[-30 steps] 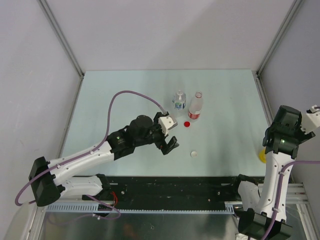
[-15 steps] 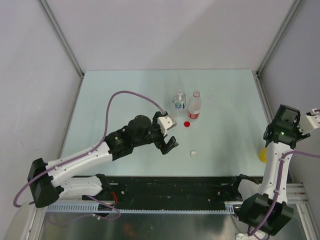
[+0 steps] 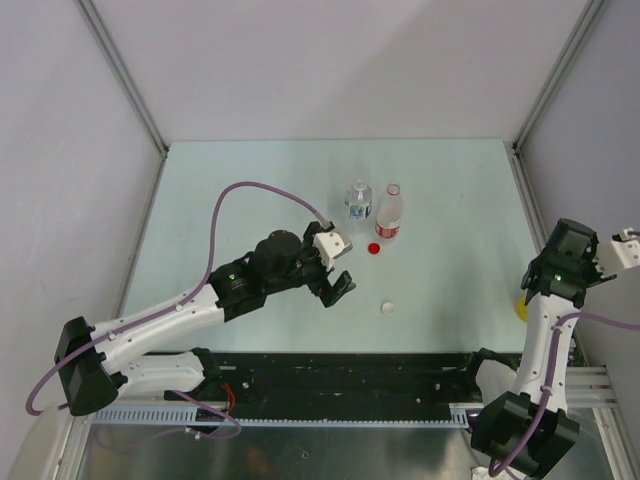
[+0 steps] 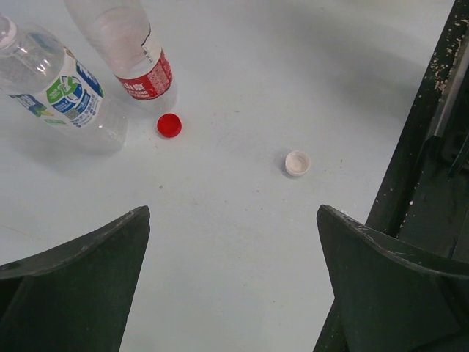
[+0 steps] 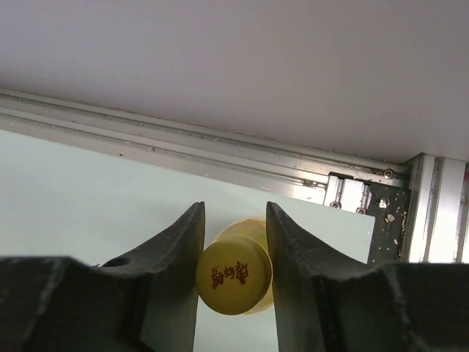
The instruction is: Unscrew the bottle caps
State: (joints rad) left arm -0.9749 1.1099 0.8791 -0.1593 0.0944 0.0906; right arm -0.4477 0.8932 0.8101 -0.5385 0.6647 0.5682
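A yellow cap [image 5: 234, 275] tops the orange-yellow bottle [image 5: 249, 231] near the table's right edge. My right gripper [image 5: 234, 210] is shut on this cap, a finger pressing each side. From above only a yellow sliver of that bottle [image 3: 522, 306] shows under the right arm [image 3: 566, 266]. A red cap [image 4: 169, 125] and a white cap [image 4: 297, 163] lie loose on the table. Behind them stand the blue-green-label bottle [image 4: 64, 94] and the red-label bottle [image 4: 141, 64]. My left gripper [image 4: 233, 213] hovers wide open and empty, short of the caps.
The black rail [image 4: 432, 147] along the table's near edge runs close to the left gripper's right finger. An aluminium frame rail [image 5: 220, 143] and grey wall stand just beyond the yellow bottle, at the right table edge [image 3: 530, 215].
The right gripper's jaws have closed in on the yellow cap while the right arm shifted and lowered slightly. The left arm has stayed almost still, jaws wide open.
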